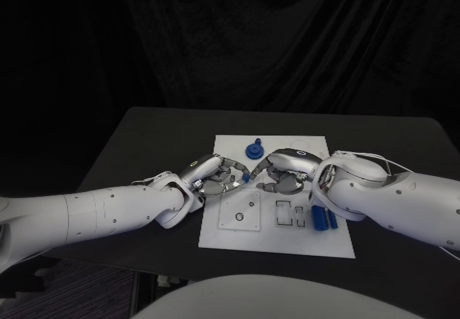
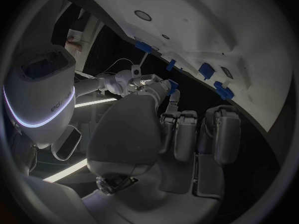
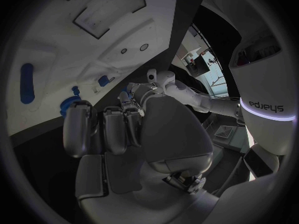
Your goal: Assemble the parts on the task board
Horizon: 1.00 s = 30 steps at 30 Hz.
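flat white task board (image 1: 278,232) lying mid-table on matte black table (image 1: 143,139). round blue knob-shaped part (image 1: 255,150) standing upright near the far edge; two slim blue bars (image 1: 323,217) lying side by side toward the right edge, beside rectangular cut-outs. meeting over the board's middle: left hand (image 1: 216,174) and right hand (image 1: 286,171), silver and jointed, fingers curled inward, tips nearly touching. small blue piece (image 1: 246,178) glimpsed between the fingertips. can't tell which hand actually grasps it, or whether either does.
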Each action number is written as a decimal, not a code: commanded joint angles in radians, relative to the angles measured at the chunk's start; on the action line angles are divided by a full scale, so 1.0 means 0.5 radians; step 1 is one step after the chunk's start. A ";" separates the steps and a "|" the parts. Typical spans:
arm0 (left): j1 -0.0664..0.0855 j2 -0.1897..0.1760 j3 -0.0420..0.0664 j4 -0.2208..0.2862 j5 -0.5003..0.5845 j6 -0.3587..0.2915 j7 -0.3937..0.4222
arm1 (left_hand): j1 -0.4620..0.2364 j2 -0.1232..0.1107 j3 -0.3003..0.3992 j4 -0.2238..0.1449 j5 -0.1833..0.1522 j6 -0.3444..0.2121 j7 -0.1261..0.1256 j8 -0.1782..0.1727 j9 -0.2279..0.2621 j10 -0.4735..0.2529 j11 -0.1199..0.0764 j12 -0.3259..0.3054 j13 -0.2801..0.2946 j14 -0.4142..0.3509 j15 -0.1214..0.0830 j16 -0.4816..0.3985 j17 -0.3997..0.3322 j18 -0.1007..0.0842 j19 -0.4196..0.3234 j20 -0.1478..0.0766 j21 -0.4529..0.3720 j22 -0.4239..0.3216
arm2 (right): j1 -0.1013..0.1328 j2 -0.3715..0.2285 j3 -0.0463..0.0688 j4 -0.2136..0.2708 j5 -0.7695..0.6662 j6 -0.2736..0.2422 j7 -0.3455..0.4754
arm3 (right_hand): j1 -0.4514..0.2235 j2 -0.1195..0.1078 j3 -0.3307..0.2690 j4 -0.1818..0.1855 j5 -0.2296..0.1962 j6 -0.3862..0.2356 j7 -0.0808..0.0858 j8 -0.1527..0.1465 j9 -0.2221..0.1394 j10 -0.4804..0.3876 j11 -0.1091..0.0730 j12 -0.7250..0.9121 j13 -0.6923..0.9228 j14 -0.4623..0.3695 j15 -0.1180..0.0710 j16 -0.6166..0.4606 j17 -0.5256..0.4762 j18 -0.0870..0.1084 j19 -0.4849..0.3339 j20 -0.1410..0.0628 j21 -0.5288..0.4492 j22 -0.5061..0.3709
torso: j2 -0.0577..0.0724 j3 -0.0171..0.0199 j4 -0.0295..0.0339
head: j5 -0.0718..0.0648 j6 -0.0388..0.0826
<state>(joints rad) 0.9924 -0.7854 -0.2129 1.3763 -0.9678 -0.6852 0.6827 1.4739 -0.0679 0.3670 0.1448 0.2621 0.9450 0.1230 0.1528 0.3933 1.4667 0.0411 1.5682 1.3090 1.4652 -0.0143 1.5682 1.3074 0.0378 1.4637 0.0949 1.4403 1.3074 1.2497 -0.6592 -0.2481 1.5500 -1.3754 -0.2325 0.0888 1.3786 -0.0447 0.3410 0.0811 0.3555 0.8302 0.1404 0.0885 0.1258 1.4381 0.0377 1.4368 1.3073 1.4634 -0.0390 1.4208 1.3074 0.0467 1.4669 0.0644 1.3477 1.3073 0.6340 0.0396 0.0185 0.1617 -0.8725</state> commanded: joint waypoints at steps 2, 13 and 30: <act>0.001 0.013 0.002 0.004 0.012 0.040 0.025 | 0.020 0.001 0.003 0.011 0.007 0.006 0.000 0.004 0.001 0.208 -0.001 0.005 0.524 0.211 -0.003 0.005 0.527 -0.017 0.088 -0.006 0.008 0.450 | -0.005 0.013 0.002 0.007 -0.002 -0.001 -0.003 | -0.017 0.003 0.009 -0.005 -0.005 -0.012 -0.003 -0.010 -0.003 -0.011 -0.009 0.004 0.153 0.116 0.002 0.001 0.071 0.010 0.035 0.012 -0.002 0.392 | 0.000 0.0006 0.001 | 0.001 0.000; 0.001 0.017 0.002 -0.003 0.012 0.052 0.009 | 0.021 0.000 0.001 0.014 0.007 0.002 0.002 0.000 -0.001 0.208 0.000 0.005 0.524 0.211 -0.002 0.005 0.527 -0.016 0.086 -0.005 0.005 0.449 | -0.005 0.011 0.002 0.005 -0.002 0.002 -0.003 | -0.017 0.003 0.009 -0.005 -0.005 -0.014 -0.003 -0.012 -0.003 -0.011 -0.009 0.005 0.154 0.115 0.002 0.001 0.070 0.010 0.034 0.012 -0.003 0.391 | -0.001 0.0001 -0.001 | 0.005 0.000; 0.001 0.012 0.002 -0.007 0.012 0.046 0.000 | 0.067 0.010 -0.009 0.001 0.038 0.086 -0.014 0.038 0.014 0.208 -0.009 0.005 0.524 0.211 -0.006 0.005 0.527 -0.016 0.085 -0.005 0.008 0.449 | -0.005 0.002 0.002 0.004 -0.002 0.014 -0.011 | -0.018 0.004 0.010 -0.004 -0.005 -0.016 -0.004 -0.014 -0.004 -0.011 -0.009 0.004 0.154 0.115 0.001 0.000 0.069 0.011 0.033 0.011 -0.005 0.391 | 0.000 -0.0001 0.000 | 0.008 0.000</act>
<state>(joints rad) 0.9924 -0.7812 -0.2131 1.3693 -0.9670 -0.6673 0.6754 1.4964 -0.0692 0.3652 0.1431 0.2748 0.9582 0.1353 0.1559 0.3914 1.4667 0.0412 1.5682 1.3090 1.4651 -0.0143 1.5682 1.3074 0.0378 1.4637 0.0949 1.4403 1.3074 1.2497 -0.6575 -0.2471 1.5486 -1.3753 -0.2321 0.0888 1.3787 -0.0447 0.3410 0.0812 0.3555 0.8301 0.1403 0.0869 0.1226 1.4381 0.0377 1.4369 1.3073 1.4634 -0.0390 1.4208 1.3074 0.0466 1.4668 0.0644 1.3477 1.3080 0.6338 0.0396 0.0185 0.1642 -0.8725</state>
